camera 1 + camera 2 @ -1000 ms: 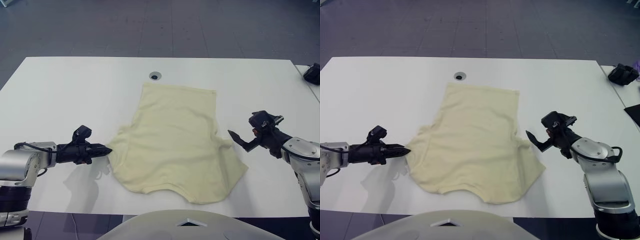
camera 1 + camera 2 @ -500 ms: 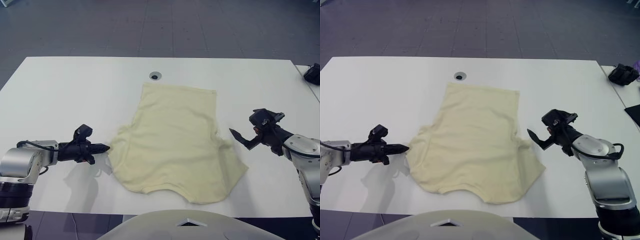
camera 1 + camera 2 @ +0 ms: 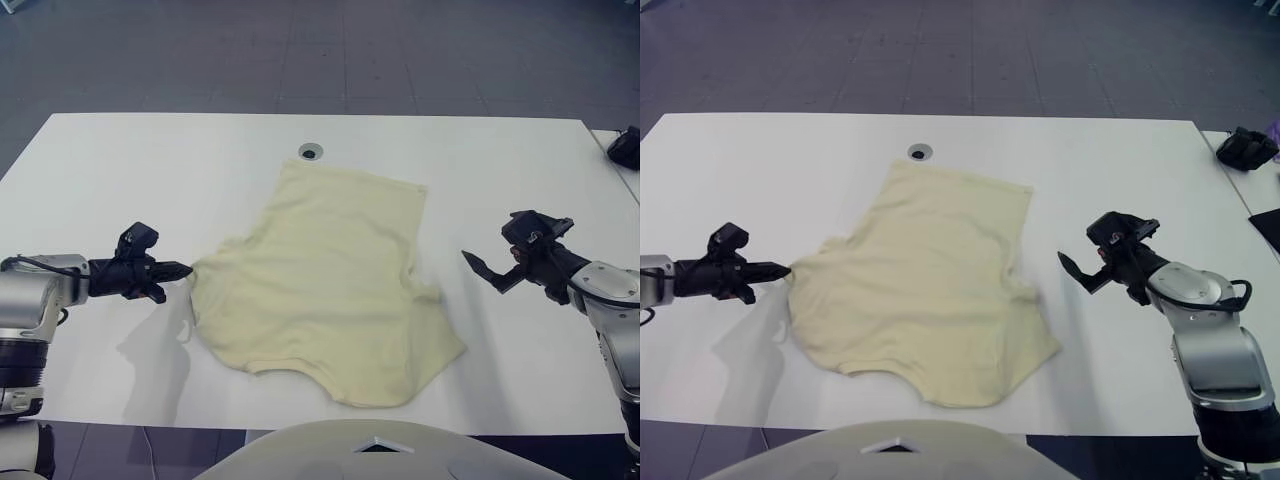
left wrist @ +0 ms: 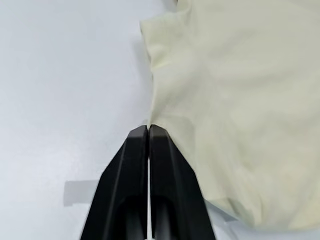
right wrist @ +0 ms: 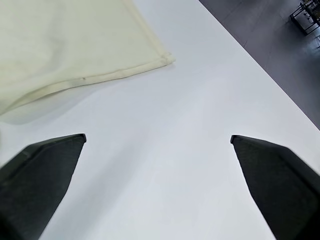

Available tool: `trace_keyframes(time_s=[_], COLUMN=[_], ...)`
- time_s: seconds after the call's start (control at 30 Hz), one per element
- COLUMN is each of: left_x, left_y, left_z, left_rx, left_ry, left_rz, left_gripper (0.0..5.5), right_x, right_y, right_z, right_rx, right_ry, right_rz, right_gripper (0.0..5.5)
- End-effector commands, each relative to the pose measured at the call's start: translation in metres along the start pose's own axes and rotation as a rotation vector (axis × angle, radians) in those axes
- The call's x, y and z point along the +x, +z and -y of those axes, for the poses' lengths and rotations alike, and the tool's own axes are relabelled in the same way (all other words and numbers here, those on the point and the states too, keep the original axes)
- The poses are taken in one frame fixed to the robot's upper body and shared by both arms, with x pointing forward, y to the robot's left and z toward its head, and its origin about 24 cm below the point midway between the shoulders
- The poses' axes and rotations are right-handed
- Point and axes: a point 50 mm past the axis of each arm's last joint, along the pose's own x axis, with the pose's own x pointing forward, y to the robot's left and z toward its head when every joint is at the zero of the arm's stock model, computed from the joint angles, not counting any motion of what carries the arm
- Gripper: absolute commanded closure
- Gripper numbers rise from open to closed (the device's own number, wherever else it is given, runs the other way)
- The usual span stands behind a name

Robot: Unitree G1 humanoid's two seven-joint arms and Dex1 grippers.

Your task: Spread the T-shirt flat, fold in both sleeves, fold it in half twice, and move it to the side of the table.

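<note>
T-shirt (image 3: 330, 280) edge is pinched by the tightly closed left gripper (image 4: 149, 126); right gripper (image 5: 157, 137) is held spread wide over the table (image 3: 120, 170)

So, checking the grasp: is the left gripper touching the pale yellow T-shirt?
Touching: left wrist view shows the shut left gripper pinching the T-shirt at its edge.

White table (image 3: 120, 170) w/ round hole (image 3: 311, 152); black obj (image 3: 1244, 147), maybe bag, at right.

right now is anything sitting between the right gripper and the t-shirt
Nothing visible does. The right gripper is open over bare table, with only that white surface between it and the T-shirt. The left gripper is shut on the T-shirt's opposite edge.
</note>
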Motion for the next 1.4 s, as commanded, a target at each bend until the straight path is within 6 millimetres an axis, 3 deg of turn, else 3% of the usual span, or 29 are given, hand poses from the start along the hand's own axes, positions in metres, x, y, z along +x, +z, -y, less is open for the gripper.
trace_keyframes(time_s=[0.03,0.2,0.4,0.67,0.7,0.97,1.13,1.23,1.37,1.4], left_x=[-0.010,-0.002,0.030,0.071,0.073,0.045,0.019,0.007,-0.002,-0.001], left_y=[0.025,0.047,0.050,0.045,0.044,0.060,0.068,0.069,0.073,0.074], left_z=[0.008,0.036,0.064,0.072,0.072,0.082,0.054,0.035,0.037,0.038], left_rx=[0.128,0.253,0.305,0.291,0.293,0.224,0.083,0.002,-0.029,-0.031], left_ry=[-0.055,-0.218,-0.363,-0.385,-0.372,-0.451,-0.179,0.111,0.282,0.299], left_rz=[0.017,0.036,0.022,-0.017,-0.020,0.144,0.318,0.439,0.535,0.541], left_gripper=[5.49,5.49,5.49,5.49,5.27,4.06,3.30,2.79,2.08,1.90], right_x=[-0.001,0.001,0.004,0.008,0.008,-0.005,-0.041,-0.061,-0.072,-0.071], right_y=[-0.001,0.001,0.003,0.006,0.006,-0.005,-0.023,-0.027,-0.033,-0.035], right_z=[-0.004,-0.008,-0.008,-0.010,-0.011,-0.022,-0.046,-0.060,-0.076,-0.077], right_rx=[-0.006,-0.008,-0.017,-0.021,-0.019,0.186,0.466,0.589,0.664,0.664], right_ry=[0.000,0.004,0.011,0.024,0.030,0.078,0.233,0.353,0.469,0.466], right_rz=[-0.007,0.000,0.006,0.016,0.015,-0.033,-0.136,-0.191,-0.264,-0.276], right_gripper=[0.10,0.10,0.10,0.10,0.10,0.10,0.10,0.10,0.10,0.31])
